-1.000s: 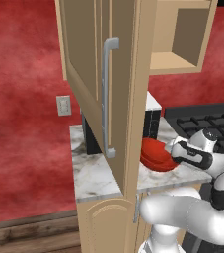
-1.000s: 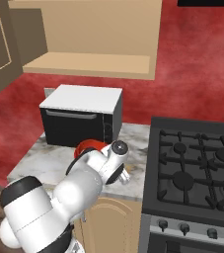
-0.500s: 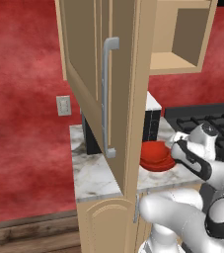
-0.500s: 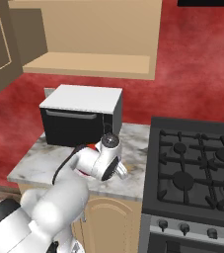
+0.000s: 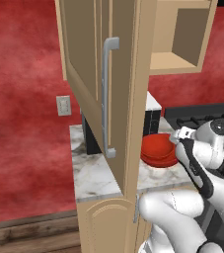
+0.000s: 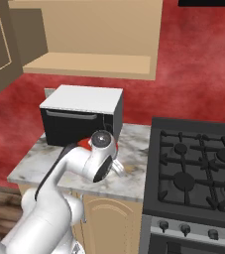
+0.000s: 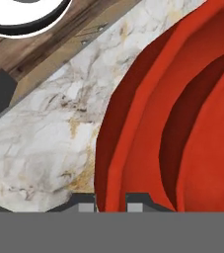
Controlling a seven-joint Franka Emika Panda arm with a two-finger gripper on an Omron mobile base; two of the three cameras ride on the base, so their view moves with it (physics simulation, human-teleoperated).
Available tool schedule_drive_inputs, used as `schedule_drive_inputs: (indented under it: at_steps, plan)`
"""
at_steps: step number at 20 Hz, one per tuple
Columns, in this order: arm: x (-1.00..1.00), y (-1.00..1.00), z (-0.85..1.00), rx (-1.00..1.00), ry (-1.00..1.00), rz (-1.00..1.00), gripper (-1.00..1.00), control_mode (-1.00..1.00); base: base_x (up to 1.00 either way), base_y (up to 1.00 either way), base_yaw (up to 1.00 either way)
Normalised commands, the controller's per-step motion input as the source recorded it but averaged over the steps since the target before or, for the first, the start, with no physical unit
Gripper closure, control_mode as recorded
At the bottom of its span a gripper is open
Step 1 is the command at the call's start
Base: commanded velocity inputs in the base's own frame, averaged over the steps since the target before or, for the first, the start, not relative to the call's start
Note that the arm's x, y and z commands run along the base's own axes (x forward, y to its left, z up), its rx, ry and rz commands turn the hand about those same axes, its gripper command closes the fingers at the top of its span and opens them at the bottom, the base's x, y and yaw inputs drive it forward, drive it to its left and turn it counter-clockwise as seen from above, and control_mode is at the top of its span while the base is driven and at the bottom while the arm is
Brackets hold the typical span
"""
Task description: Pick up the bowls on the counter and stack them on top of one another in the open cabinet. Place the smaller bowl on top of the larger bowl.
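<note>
You see the wide, shallow glossy red bowl held just above the veined white-grey marble counter, with the narrower red bowl apparently nested inside. Your two-finger gripper straddles the wide bowl's rim, jaws slightly apart.

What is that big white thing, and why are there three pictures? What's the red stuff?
The white thing is a robot arm in a pretend computer kitchen. Two cameras ride behind it, one on its left and one on its right, so you see the same spot from two sides. The third camera sits on its hand and looks down past the gripper. The red stuff is bowls: the wide larger bowl is held just above the marble counter in front of a black microwave, beside a stove. Close up, its rim lies right between the jaws, which stand a little apart. The open cabinet above is where the bowls should go.
</note>
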Motion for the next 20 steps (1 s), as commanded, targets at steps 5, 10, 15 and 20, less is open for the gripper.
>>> schedule_drive_inputs:
  at_steps: [5, 10, 15, 20]
  plan:
    - [-0.41, 0.00, 0.65, 0.00, -0.10, 0.00, 1.00, -1.00, 0.00, 0.00, 0.00]
    - [-0.40, 0.03, 0.63, 0.00, -0.08, 0.00, 1.00, -1.00, 0.00, 0.00, 0.00]
    - [-0.35, 0.16, 0.63, 0.00, -0.05, 0.00, 1.00, -1.00, 0.00, 0.00, 0.00]
    - [-0.33, 0.18, 0.66, 0.00, -0.01, -0.03, 1.00, -1.00, 0.00, 0.00, 0.00]
